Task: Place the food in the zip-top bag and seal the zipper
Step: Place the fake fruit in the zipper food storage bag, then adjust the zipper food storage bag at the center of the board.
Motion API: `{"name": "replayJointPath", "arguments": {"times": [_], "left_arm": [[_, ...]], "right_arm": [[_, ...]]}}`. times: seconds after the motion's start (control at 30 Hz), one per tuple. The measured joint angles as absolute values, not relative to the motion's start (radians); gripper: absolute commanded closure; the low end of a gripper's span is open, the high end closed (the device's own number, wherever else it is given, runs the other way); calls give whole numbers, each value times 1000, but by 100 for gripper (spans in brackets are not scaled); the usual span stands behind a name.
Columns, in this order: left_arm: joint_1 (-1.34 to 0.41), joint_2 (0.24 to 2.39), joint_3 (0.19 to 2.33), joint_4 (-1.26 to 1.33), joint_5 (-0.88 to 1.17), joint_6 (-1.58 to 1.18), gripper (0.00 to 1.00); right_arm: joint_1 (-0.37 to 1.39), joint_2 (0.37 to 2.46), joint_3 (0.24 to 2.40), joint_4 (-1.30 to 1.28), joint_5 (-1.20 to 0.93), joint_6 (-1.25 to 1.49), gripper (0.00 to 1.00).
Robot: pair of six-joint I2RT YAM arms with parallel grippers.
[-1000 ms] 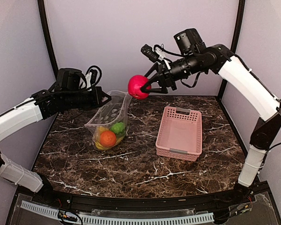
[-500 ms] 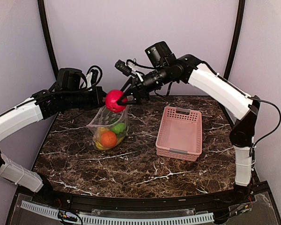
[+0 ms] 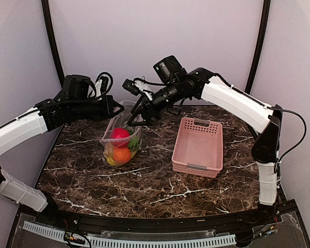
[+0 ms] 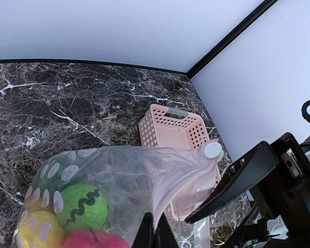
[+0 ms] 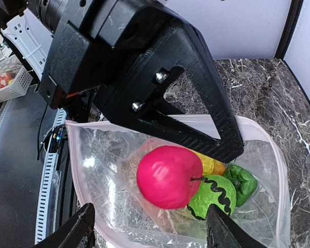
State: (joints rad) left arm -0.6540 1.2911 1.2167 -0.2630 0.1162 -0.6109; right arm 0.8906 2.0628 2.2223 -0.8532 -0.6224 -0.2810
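Here the zip-top bag (image 3: 125,125) stands on the dark marbled desk (image 3: 144,186) with its mouth pulled wide and upward, and the food sits inside at its bottom. The left gripper (image 3: 117,108) is at the bag's upper left rim; in the left wrist view its fingers (image 4: 155,233) are pressed together on the clear dotted film, pinching that edge and holding it up. The right gripper (image 3: 138,117) hangs just above the bag's mouth on its right side, with its fingers (image 5: 223,233) spread apart and nothing between them. Directly below them, inside the bag, the red-pink ball (image 5: 168,176) lies on top of the pile, touching a round green piece (image 5: 215,196) with a black squiggle. A second green piece (image 5: 241,181) and a yellow piece (image 5: 212,165) lie just behind it. From the top view an orange (image 3: 121,155) shows through the film low in the bag, under the ball. The zipper (image 5: 280,170), a pinkish strip along the rim, is unsealed all the way round. A pink lattice basket (image 3: 215,150) lies on the desk to the right of the bag, apart from it.
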Motion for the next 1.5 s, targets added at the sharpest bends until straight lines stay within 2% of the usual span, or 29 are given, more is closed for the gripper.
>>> {"name": "replayJointPath", "arguments": {"times": [0.3, 0.53, 0.87, 1.3, 1.5], "left_arm": [[-655, 1291, 1217, -263, 115, -610, 99], [-654, 1291, 1218, -265, 136, -566, 99], [-655, 1406, 1472, -398, 425, -366, 99], [-655, 1488, 1425, -411, 544, -299, 99], [-655, 1495, 1407, -386, 554, -304, 99]], "right_arm": [[895, 2046, 2248, -858, -603, -288, 23], [852, 1891, 2180, -860, -577, -373, 27], [635, 1719, 1991, -865, -699, -453, 29], [651, 1662, 1767, -878, -812, -548, 44], [662, 1662, 1752, -859, -811, -548, 50]]}}
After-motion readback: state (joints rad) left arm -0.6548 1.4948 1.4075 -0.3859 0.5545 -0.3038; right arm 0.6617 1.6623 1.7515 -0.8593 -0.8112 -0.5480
